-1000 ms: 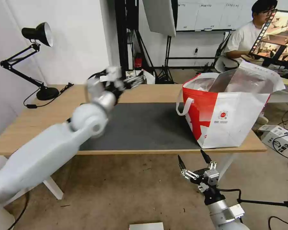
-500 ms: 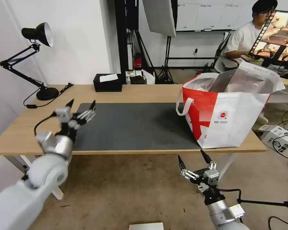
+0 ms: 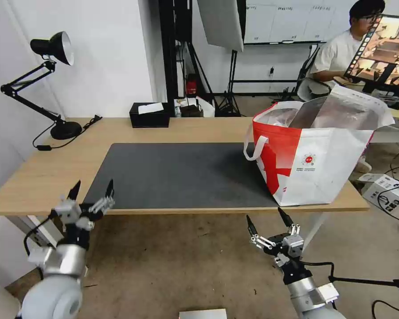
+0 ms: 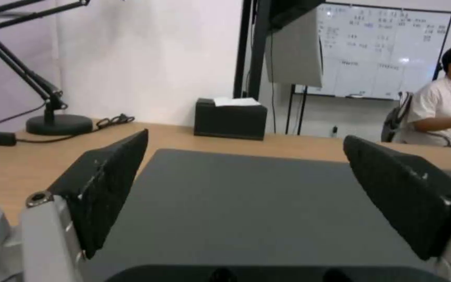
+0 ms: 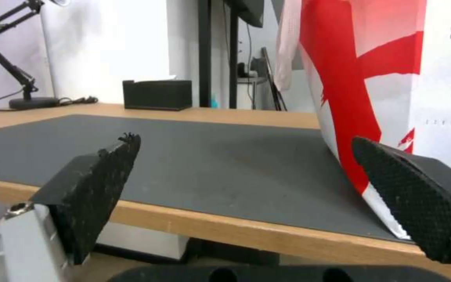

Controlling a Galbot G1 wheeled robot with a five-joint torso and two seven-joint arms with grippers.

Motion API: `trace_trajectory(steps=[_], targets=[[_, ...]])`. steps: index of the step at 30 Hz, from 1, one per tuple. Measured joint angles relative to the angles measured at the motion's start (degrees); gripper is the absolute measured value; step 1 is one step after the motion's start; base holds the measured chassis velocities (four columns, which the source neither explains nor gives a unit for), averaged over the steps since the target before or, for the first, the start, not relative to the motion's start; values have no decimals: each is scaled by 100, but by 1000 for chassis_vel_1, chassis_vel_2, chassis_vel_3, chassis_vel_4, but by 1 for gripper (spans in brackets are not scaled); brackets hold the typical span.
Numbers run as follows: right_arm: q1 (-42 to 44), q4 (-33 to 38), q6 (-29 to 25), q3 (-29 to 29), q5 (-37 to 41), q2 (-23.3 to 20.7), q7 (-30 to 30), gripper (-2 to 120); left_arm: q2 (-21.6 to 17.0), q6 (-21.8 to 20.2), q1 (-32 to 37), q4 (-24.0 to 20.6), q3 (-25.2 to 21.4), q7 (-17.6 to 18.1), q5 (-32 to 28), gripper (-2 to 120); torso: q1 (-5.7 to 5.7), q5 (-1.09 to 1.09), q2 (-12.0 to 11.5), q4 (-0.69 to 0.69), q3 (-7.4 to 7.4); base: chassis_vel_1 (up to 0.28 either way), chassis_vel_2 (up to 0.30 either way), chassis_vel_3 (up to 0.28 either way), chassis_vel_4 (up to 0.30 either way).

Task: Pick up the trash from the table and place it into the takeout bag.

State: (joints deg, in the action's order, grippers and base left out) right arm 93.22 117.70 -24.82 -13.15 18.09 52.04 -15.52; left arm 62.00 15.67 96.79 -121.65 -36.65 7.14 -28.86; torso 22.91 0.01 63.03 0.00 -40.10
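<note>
The table (image 3: 53,168) carries a dark grey mat (image 3: 181,173) with nothing lying on it. The trash is out of view. At the table's right end stands the red-and-white takeout bag (image 3: 323,164), its foil-lined mouth open; the right wrist view shows the bag (image 5: 372,78) close by. My left gripper (image 3: 92,187) hangs open and holds nothing, just before the table's front-left edge. In the left wrist view it (image 4: 245,137) faces across the mat (image 4: 246,196). My right gripper (image 3: 265,215) is open too, below the front edge near the bag, and holds nothing (image 5: 245,139).
A black tissue box (image 3: 149,116) sits at the table's back edge. A black desk lamp (image 3: 65,130) with its cable stands on the back left corner. Tripods and stands crowd the floor behind the table. Cables and a white box lie on the floor at right.
My left arm has pulled back from over the table's far side, across the mat's left edge, down to the front-left edge. The right arm and the bag have not moved.
</note>
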Motion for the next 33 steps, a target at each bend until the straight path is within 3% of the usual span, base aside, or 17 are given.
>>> trace_trajectory(steps=[7,19,33], targets=[[0,0,0,0,0,0,0,100,409,246,525,-78,-167,-222,499,100,1,0,0,0,0,0,0,0,0],[0,0,0,0,0,0,0,100,770,588,841,22,-125,-521,913,100,1,-1,0,0,0,0,0,0,0],[0,0,0,0,0,0,0,100,801,523,865,31,-113,-532,896,100,1,-1,-1,0,-1,0,0,0,0]])
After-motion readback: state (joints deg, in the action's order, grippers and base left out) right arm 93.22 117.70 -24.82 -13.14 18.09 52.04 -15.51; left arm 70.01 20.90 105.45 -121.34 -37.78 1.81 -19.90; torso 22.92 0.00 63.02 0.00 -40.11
